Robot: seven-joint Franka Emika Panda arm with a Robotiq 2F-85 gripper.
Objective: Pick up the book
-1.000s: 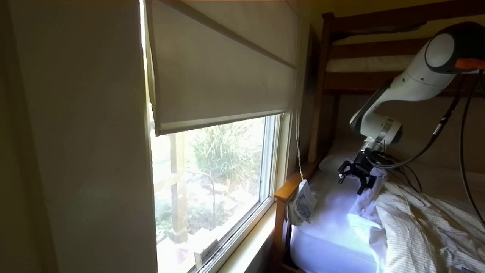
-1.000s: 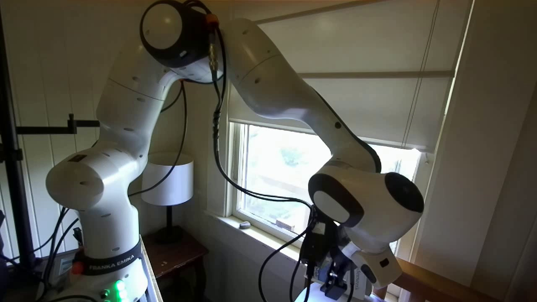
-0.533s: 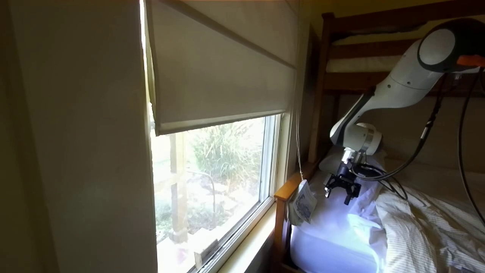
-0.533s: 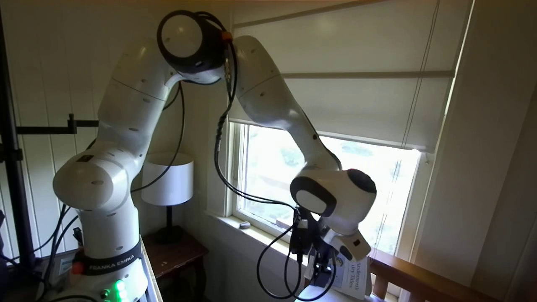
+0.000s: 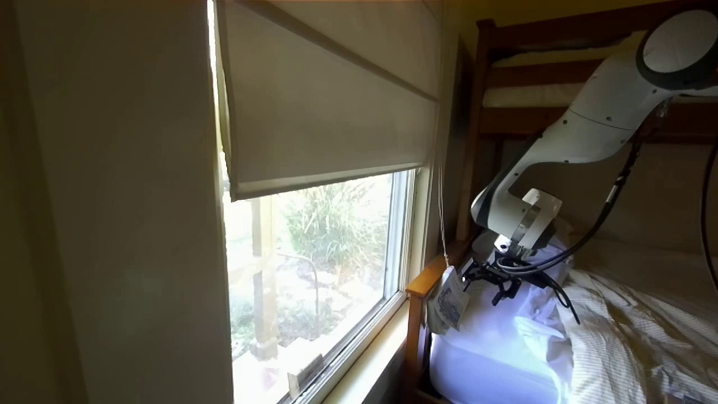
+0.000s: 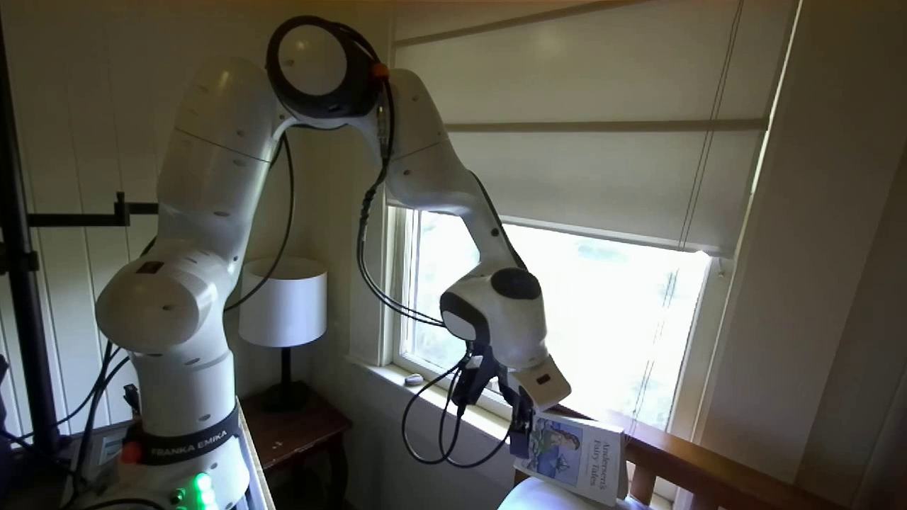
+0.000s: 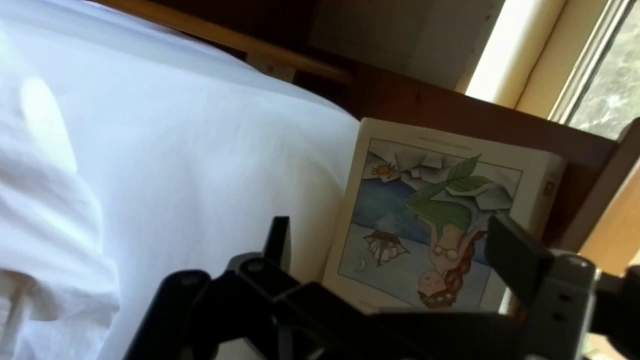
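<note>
The book (image 7: 380,205) is pale with a mermaid picture on its cover. It leans tilted against the wooden end rail of the bed, at the mattress edge, and also shows in both exterior views (image 5: 452,302) (image 6: 567,457). My gripper (image 7: 387,227) is open and empty, its two fingers spread wide. In the wrist view the book's cover lies behind and between the fingers, with the right finger covering part of its edge. In both exterior views the gripper (image 5: 481,292) (image 6: 521,440) is close beside the book's upper part. I cannot tell whether it touches.
The wooden bed rail (image 6: 701,471) runs behind the book, beside the window sill (image 5: 373,353). A blind cord (image 5: 443,224) hangs down to near the book's top. A white sheet (image 7: 200,165) covers the mattress, and a rumpled blanket (image 5: 611,336) lies beside it. Cables (image 6: 425,425) loop below the wrist.
The gripper has moved toward the book and the window side, and the wrist has tilted. The book, partly hidden earlier in an exterior view, now shows more fully. It has not moved.
</note>
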